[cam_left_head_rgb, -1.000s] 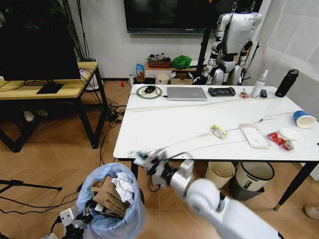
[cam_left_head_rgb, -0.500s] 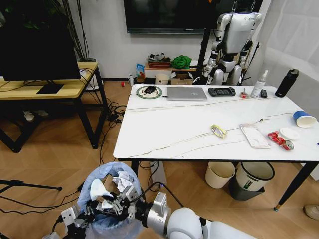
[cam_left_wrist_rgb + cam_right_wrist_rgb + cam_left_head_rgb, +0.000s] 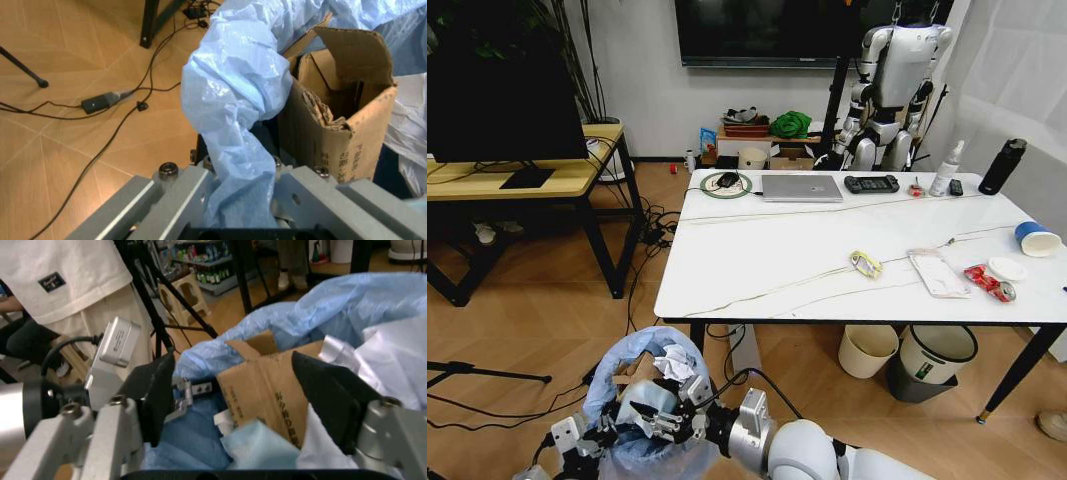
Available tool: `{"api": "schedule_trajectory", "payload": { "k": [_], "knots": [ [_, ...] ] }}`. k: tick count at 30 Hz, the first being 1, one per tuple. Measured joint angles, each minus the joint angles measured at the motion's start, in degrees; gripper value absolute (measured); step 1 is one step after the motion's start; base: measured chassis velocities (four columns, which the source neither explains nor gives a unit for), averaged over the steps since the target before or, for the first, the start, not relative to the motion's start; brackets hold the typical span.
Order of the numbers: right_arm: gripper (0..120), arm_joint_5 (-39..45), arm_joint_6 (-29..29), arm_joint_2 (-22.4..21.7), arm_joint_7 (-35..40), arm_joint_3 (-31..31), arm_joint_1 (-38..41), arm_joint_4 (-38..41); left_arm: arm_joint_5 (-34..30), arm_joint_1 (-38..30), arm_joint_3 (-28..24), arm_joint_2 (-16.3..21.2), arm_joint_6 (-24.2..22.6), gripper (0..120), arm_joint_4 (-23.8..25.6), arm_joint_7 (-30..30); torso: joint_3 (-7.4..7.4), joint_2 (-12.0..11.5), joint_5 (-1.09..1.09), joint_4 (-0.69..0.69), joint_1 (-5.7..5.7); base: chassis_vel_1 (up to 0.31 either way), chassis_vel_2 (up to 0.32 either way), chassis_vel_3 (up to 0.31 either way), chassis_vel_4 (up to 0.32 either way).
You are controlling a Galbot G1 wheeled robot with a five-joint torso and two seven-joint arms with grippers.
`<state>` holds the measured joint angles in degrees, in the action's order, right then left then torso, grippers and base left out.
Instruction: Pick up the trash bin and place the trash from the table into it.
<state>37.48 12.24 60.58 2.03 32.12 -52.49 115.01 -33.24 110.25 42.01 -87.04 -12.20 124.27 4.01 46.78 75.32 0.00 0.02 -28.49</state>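
The trash bin (image 3: pixel 627 372), lined with a light-blue bag (image 3: pixel 227 110), stands low at my left, off the table (image 3: pixel 757 250). My left gripper (image 3: pixel 577 442) (image 3: pixel 241 192) is shut on the bag-covered rim. My right gripper (image 3: pixel 663 418) (image 3: pixel 243 392) hangs open over the bin's mouth, its fingers (image 3: pixel 157 395) wide apart above brown cardboard (image 3: pixel 267 380) and crumpled white paper (image 3: pixel 675 365). On the table's right part lie a yellow-white wrapper (image 3: pixel 865 264), a flat white pouch (image 3: pixel 937 272), a crushed red can (image 3: pixel 987 282), a white lid (image 3: pixel 1007 268) and a blue paper cup (image 3: pixel 1036 238).
A laptop (image 3: pixel 801 187), a controller (image 3: pixel 871 184) and bottles (image 3: pixel 1003 166) sit at the table's far side. A cream bin (image 3: pixel 868 349) and a white-and-grey bin (image 3: pixel 936 358) stand under it. A wooden desk (image 3: pixel 522 180) is at the left, with cables (image 3: pixel 487 405) on the floor.
My right arm swung from the table's front edge down to the bin, and its gripper now sits over the bin's mouth. The left gripper and the bin stayed put.
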Motion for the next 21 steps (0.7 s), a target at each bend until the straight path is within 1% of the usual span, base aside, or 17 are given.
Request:
{"api": "schedule_trajectory", "payload": {
  "k": [1,4,6,7,8,10,14,15,16,17,19,20,21],
  "knots": [
    [72,0.0,0.0,0.0,0.0,0.0,0.0,0.0,0.0,0.0,0.0,0.0,0.0,0,0.0,0.0,0.0,0.0,0.0,0.0,0.0,0.0,0.0,0.0,0.0],
    [84,0.1,-1.8,0.0,1.1,-2.7,0.1,0.5,0.4,-0.1,-0.1,0.3,0.0,0,-0.6,0.0,0.0,0.0,0.01,0.0,0.0,0.0,0.0,0.0,0.0],
    [93,1.2,-2.9,-0.6,2.5,-6.1,-0.5,0.5,0.5,-0.1,-0.1,0.7,0.1,0,-1.0,0.0,0.0,0.0,0.0,0.02,0.0,0.0,0.0,0.0,0.0],
    [96,1.6,-3.1,-1.0,2.8,-8.0,-1.2,0.6,0.5,-0.2,-0.2,0.8,0.2,0,-1.1,-0.1,0.0,0.0,0.01,0.01,0.0,0.0,0.0,0.0,0.0],
    [96,1.6,-3.1,-1.0,2.8,-8.0,-1.2,0.6,0.5,-0.2,-0.2,0.8,0.2,0,-1.1,-0.1,0.0,0.0,0.01,0.01,0.0,0.0,0.0,0.0,0.0],
    [99,2.1,-3.3,-2.5,3.2,-14.7,-3.7,0.7,0.5,-0.2,-0.2,1.5,0.4,0,-1.2,-0.3,0.0,0.0,0.01,0.0,0.0,0.0,0.0,0.0,0.0],
    [100,1.4,-2.4,-3.8,3.4,-26.8,-7.9,-0.5,0.3,-0.5,-0.4,2.5,0.6,0,-1.7,-0.6,0.0,0.0,0.02,-0.01,0.0,0.0,0.0,0.0,0.0],
    [100,1.4,-2.4,-3.8,3.4,-26.8,-7.9,-0.5,0.3,-0.5,-0.4,2.5,0.6,0,-1.7,-0.6,0.0,0.0,0.02,-0.01,0.0,0.0,0.0,0.0,0.0],
    [100,0.6,-1.3,-3.9,3.5,-31.4,-9.0,-1.3,0.3,-0.7,-0.6,2.8,0.7,0,-1.9,-0.8,0.0,0.0,0.01,-0.01,0.0,0.0,0.0,0.0,0.0],
    [100,0.2,-0.8,-3.9,3.7,-33.3,-9.3,-1.7,0.3,-0.8,-0.7,2.9,0.7,0,-2.0,-0.8,0.0,0.0,0.03,-0.01,0.0,0.0,0.0,0.0,0.0],
    [100,-1.2,2.1,-3.8,4.4,-40.4,-9.8,-3.7,0.2,-1.2,-1.5,3.3,0.8,0,-2.4,-0.9,0.0,0.0,0.01,-0.01,0.0,0.0,0.0,0.0,0.0],
    [100,-1.6,3.2,-3.7,4.9,-42.4,-9.8,-4.4,0.2,-1.3,-1.7,3.4,0.8,0,-2.5,-0.9,0.0,0.0,0.01,-0.01,0.0,0.0,0.0,0.0,0.0],
    [100,-1.6,3.2,-3.7,4.9,-42.4,-9.8,-4.4,0.2,-1.3,-1.7,3.4,0.8,0,-2.5,-0.9,0.0,0.0,0.01,-0.01,0.0,0.0,0.0,0.0,0.0]
  ]
}}
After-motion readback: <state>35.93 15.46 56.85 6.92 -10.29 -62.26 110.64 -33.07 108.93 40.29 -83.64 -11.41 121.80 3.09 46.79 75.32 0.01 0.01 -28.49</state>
